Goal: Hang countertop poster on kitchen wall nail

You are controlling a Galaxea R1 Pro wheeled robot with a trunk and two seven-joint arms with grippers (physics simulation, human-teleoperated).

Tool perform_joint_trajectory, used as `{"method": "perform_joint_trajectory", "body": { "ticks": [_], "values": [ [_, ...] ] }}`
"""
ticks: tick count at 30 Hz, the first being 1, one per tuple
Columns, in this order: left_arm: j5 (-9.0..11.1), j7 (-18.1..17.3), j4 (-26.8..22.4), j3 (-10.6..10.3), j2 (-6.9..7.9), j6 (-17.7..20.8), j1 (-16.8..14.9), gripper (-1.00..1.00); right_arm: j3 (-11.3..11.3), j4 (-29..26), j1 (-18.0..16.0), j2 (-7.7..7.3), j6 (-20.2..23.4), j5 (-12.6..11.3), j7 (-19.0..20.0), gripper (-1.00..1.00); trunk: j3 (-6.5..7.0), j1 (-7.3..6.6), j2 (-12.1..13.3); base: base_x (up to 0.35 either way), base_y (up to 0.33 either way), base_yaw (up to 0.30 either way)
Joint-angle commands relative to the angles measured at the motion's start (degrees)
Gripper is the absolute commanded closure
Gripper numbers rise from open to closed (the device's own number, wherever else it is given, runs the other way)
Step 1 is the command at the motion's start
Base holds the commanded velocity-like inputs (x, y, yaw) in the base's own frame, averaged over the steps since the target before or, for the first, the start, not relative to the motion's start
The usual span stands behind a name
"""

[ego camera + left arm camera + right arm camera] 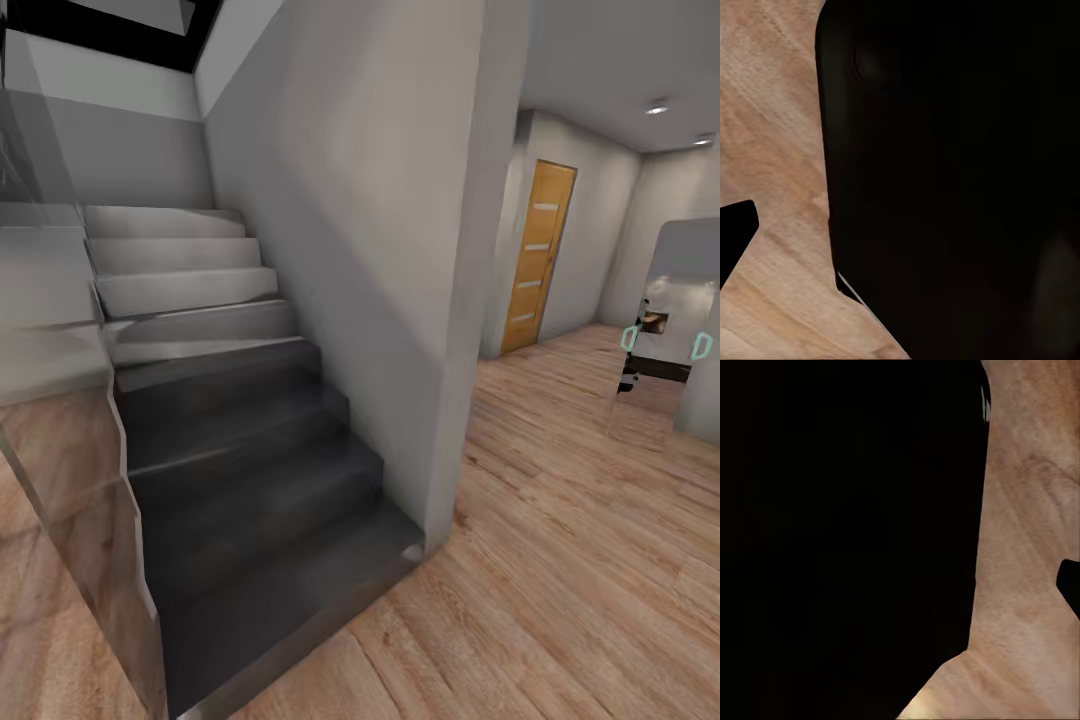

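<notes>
The poster, the kitchen countertop and the wall nails are out of view. The head view looks into a hallway with a staircase (240, 440) and a wood floor (560, 560). In the left wrist view a large black body (952, 180) stands over the wood floor, and a dark wedge (735, 240), perhaps a fingertip, pokes in at the edge. The right wrist view has a similar black mass (847, 540) and a small dark tip (1069, 585) at its edge. Neither wrist view reveals how the jaws stand.
Dark lower steps turn to light grey ones higher up, with a glass balustrade (60, 420) on the left. A grey wall corner (450, 400) juts out mid-view. Beyond it are a wooden door (540, 255) and a glossy grey panel (685, 300) at the right.
</notes>
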Motion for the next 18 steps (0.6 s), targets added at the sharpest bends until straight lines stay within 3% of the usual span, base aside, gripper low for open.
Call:
{"method": "perform_joint_trajectory", "body": {
  "ticks": [1, 5, 18],
  "values": [
    [0.16, -0.23, -0.33, 0.26, -0.33, -0.33, 0.33, -1.00, 0.27, 0.02, -0.34, 0.29, -0.33, 0.33, 0.16, -1.00, -0.03, 0.00, -0.01, 0.000, 0.000, 0.000],
    [0.17, -0.20, -1.47, 0.18, -1.62, -0.39, 1.61, -1.00, 0.31, 0.05, -1.26, 0.28, -0.46, 0.40, 0.17, -1.00, -0.03, 0.00, -0.01, 0.000, 0.000, 0.000],
    [0.17, -0.20, -1.47, 0.18, -1.69, -0.39, 1.61, -1.00, 0.31, 0.05, -1.26, 0.28, -0.46, 0.40, 0.17, -1.00, -0.03, 0.00, -0.01, 0.000, 0.000, 0.000]
  ]
}}
